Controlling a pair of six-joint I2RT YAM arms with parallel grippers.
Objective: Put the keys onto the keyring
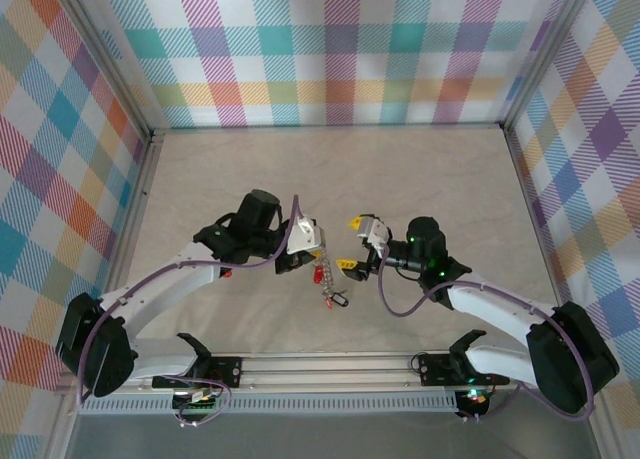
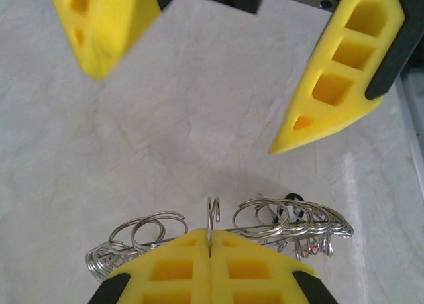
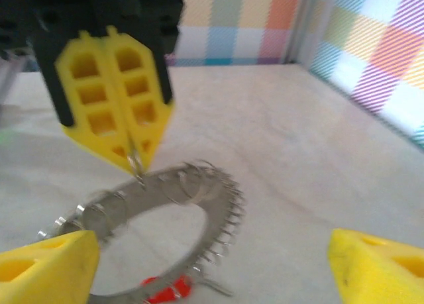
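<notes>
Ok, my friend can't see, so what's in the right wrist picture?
The left gripper, yellow fingers shut, pinches a small wire loop on the keyring, a silvery ring edged with little loops, over a pale table. A blurred red key shows at the ring's lower edge, and the open right gripper has a yellow fingertip in each bottom corner.

The keyring (image 3: 109, 210), a silvery ring edged with many small wire loops, hangs tilted, pinched at one loop by the left gripper (image 3: 136, 159). Red-headed keys (image 3: 165, 292) sit at its lower side.

keys (image 3: 165, 292) blurred, keyring (image 2: 318, 226) partly hidden
</notes>
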